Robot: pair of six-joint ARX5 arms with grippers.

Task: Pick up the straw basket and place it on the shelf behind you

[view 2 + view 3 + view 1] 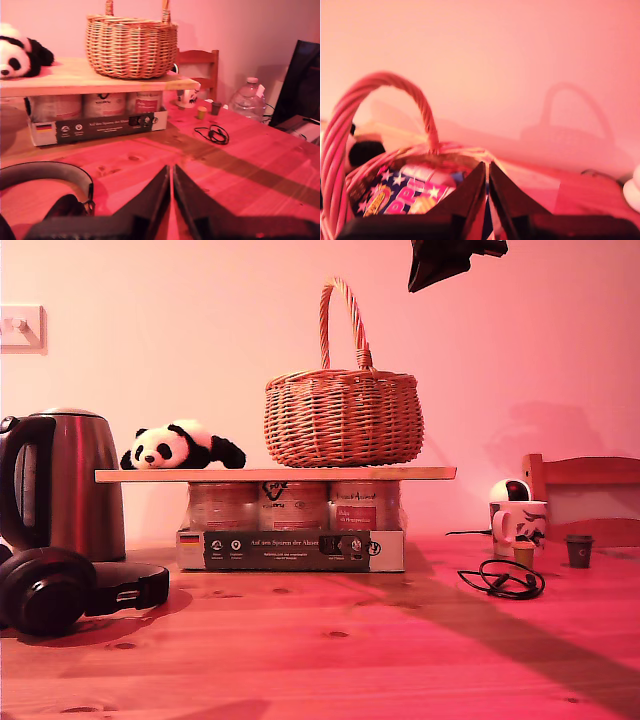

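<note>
My second gripper (487, 185) hung above the straw basket (343, 418), its two dark fingers (470, 195) drawn nearly together with only a thin slit between them and nothing held. In the exterior view it showed as a dark shape at the top edge, clear of the arched handle (343, 315) and to that view's right of it. My first gripper (171, 192) sat low over the tabletop (235, 170), likewise closed to a narrow slit and empty, with the headphones (55, 185) just beside it and the basket well apart in front.

The basket stood upright, toward the exterior view's right end of the plank, its base resting flat on the wood. A colourful printed packet (405, 195) lay inside it (seen only from the second wrist view). A toy panda (180, 447) lay on the same plank toward the exterior view's left, apart from the basket. The plank rested on a row of tins (290, 505) in a cardboard tray (290, 549). A kettle (70, 480), a mug (518, 523) and a loose cable (502, 580) stood on the table around it.

Judged from this layout, the placing appeared not yet begun: basket on the plank in front, neither gripper touching it. What remained was to grasp the basket, lift it and place it on the shelf behind.
</note>
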